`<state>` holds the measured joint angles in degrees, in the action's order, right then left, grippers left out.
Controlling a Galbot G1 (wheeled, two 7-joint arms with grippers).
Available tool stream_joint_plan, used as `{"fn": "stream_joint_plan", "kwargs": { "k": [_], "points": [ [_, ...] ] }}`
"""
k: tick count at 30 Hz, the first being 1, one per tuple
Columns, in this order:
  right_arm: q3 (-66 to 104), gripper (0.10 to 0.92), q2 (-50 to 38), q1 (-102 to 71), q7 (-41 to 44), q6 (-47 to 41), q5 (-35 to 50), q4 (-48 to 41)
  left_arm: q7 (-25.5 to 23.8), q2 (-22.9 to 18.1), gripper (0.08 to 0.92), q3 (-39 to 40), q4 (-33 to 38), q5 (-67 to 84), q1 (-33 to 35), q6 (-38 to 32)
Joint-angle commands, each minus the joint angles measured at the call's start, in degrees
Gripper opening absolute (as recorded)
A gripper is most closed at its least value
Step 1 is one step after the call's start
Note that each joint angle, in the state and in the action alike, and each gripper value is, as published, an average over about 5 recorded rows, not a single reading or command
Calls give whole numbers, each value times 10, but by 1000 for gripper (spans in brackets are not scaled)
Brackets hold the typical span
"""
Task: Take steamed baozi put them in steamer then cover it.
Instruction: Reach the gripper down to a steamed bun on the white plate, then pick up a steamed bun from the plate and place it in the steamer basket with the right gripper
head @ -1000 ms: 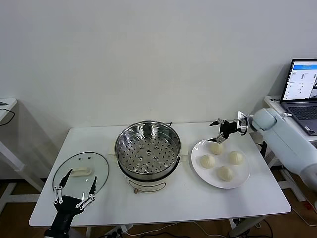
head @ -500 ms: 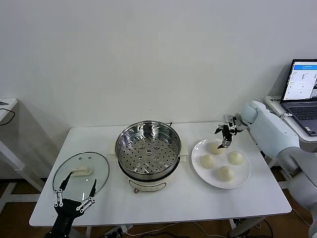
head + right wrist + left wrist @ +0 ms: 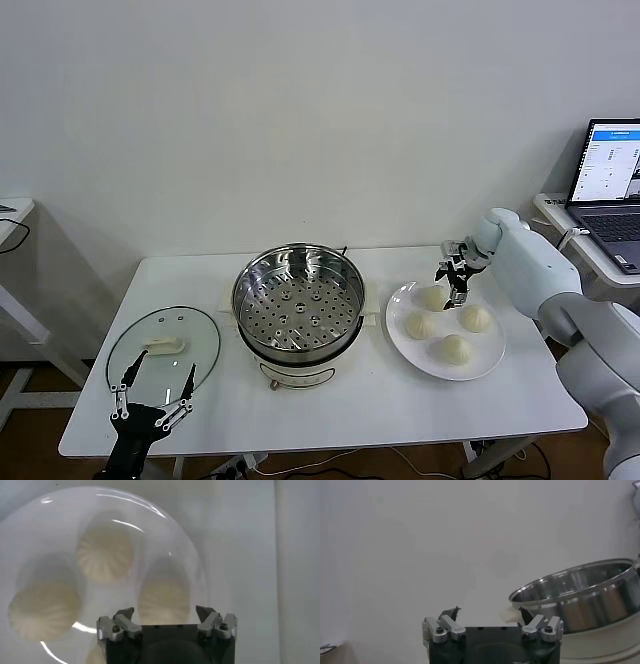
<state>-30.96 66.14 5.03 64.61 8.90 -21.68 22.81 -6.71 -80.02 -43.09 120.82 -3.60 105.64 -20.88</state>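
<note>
The right gripper point(image 3: 456, 283) is held wide open and empty over the plate's twelve-o'clock round cream-white dough bun point(image 3: 434, 298), positioned for grasping.

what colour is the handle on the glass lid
Cream-white, a short bar on the lid lying flat on the table; the head view shows it best.

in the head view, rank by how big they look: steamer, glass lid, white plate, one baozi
1. steamer
2. white plate and glass lid: look alike, unranked
3. baozi, smallest
</note>
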Motion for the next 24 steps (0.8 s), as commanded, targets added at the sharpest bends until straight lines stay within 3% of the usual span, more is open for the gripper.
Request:
{"fn": "stream_joint_plan", "kwargs": {
  "k": [1, 16, 24],
  "points": [
    [-2, 812, 10, 0, -9, 2, -16, -13, 1, 0, 823, -1, -1, 0, 0, -1],
    [-4, 666, 11, -9, -30, 3, -11, -6, 2, -4, 823, -7, 4, 2, 0, -3],
    [-55, 662, -49, 46, -5, 81, 48, 130, 3, -4, 823, -10, 8, 2, -1, 0]
  ]
}}
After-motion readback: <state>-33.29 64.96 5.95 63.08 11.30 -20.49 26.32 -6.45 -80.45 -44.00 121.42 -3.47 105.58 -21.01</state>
